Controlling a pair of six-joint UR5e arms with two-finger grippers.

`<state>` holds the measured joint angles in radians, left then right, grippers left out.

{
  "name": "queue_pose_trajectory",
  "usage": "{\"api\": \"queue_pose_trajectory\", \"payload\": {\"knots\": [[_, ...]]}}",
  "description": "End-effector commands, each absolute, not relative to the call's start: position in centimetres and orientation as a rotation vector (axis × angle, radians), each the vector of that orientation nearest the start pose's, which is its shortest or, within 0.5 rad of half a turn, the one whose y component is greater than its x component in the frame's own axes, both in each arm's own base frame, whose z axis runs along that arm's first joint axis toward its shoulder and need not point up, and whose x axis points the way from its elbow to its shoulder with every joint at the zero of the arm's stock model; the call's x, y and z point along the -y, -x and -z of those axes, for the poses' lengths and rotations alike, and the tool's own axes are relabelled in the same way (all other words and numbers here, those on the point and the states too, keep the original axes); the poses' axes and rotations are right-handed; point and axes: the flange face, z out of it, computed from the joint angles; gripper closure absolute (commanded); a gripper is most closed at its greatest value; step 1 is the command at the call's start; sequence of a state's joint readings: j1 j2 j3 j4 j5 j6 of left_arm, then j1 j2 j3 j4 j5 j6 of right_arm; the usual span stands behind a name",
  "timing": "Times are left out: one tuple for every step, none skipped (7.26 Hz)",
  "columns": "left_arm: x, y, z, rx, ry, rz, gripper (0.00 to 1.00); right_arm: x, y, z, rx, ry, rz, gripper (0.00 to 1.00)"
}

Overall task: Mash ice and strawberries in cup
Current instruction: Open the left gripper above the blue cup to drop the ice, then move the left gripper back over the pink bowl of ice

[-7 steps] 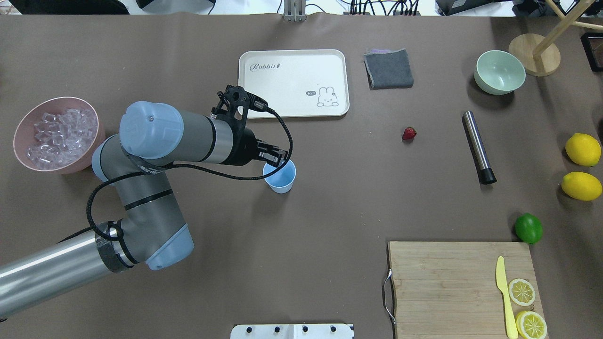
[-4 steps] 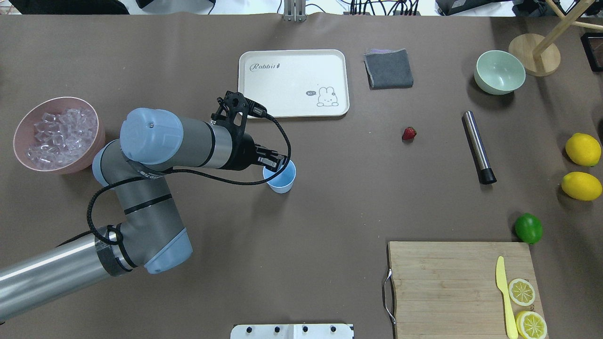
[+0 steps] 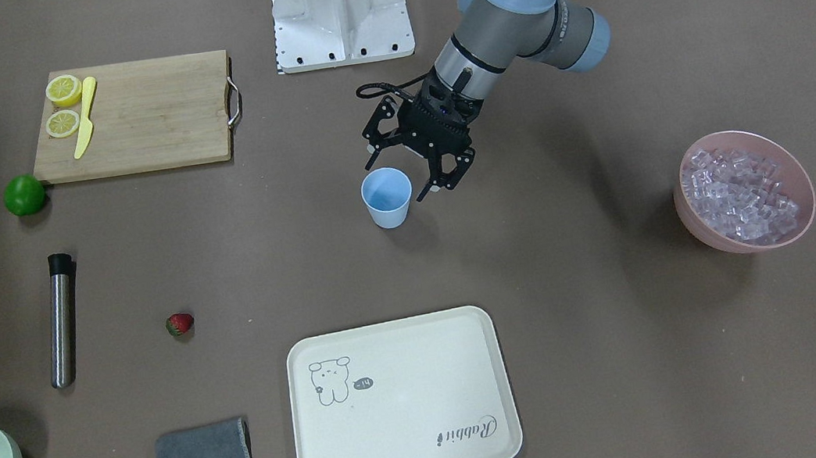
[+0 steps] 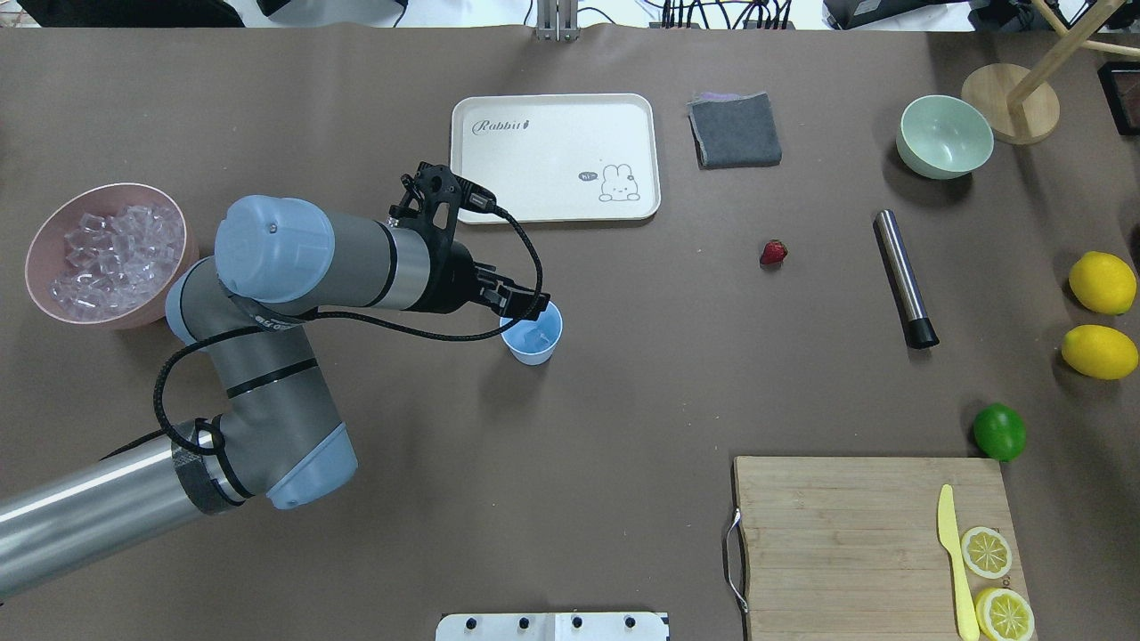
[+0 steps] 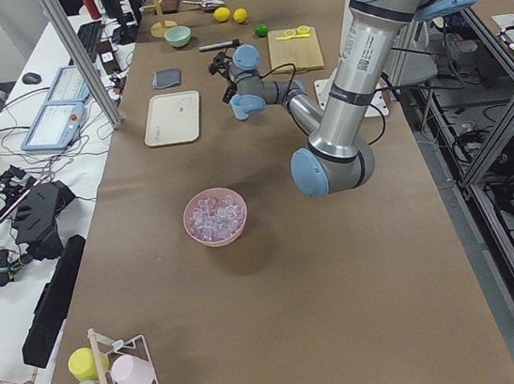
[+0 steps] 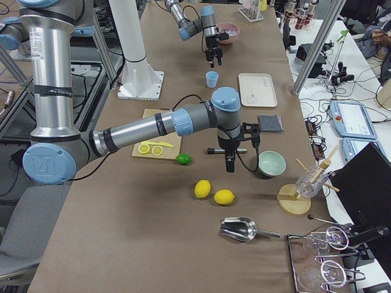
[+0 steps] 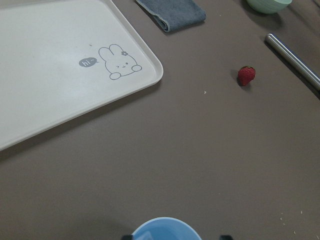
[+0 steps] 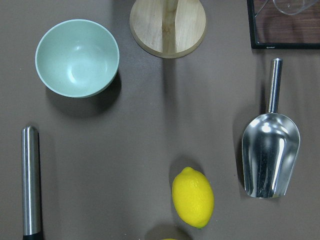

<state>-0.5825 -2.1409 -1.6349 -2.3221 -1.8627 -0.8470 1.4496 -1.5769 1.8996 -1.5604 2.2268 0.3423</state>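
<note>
Pale blue plastic, the small tapering cup (image 3: 387,199) stands upright on the brown table. The left gripper (image 3: 407,175) hangs just over the rim on the cup's left side, its black fingers spread wide and pinching nothing. I judge this to be the pose for dropping a cube in. The overhead view shows a faint glint inside the cup that may be one cube, though I cannot be sure. The heap of clear ice cubes (image 3: 738,193) lies in a round pink bowl (image 3: 693,221) well to the cup's left, so more trips look likely. The small red strawberry (image 3: 180,323) lies well to the cup's right, with the steel cylinder muddler (image 3: 60,322) beyond it. The right gripper (image 6: 230,160) hovers there, probably to fetch it; its fingers are spread wide.
</note>
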Motion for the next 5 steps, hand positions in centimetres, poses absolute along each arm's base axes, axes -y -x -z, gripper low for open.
{"api": "queue_pose_trajectory", "payload": {"knots": [[49.0,-44.7,-21.1,-1.236,-0.616,-0.303,0.03,49.4,-1.3,-50.5,0.71,-0.162,-0.103,0.0],[50.9,-42.1,-21.9,-1.233,-0.577,-0.308,0.03,49.4,-1.3,-50.5,0.709,-0.16,-0.103,0.0],[52.7,-39.8,-22.9,-1.184,-0.61,-0.386,0.03,49.5,-1.3,-50.6,0.709,-0.159,-0.104,0.0],[54.8,-37.1,-24.1,-1.116,-0.617,-0.446,0.03,49.4,-1.3,-50.9,0.708,-0.152,-0.107,0.0],[56.7,-34.1,-24.8,-1.09,-0.605,-0.483,0.03,49.4,-1.3,-51.3,0.705,-0.146,-0.11,0.0]]}}
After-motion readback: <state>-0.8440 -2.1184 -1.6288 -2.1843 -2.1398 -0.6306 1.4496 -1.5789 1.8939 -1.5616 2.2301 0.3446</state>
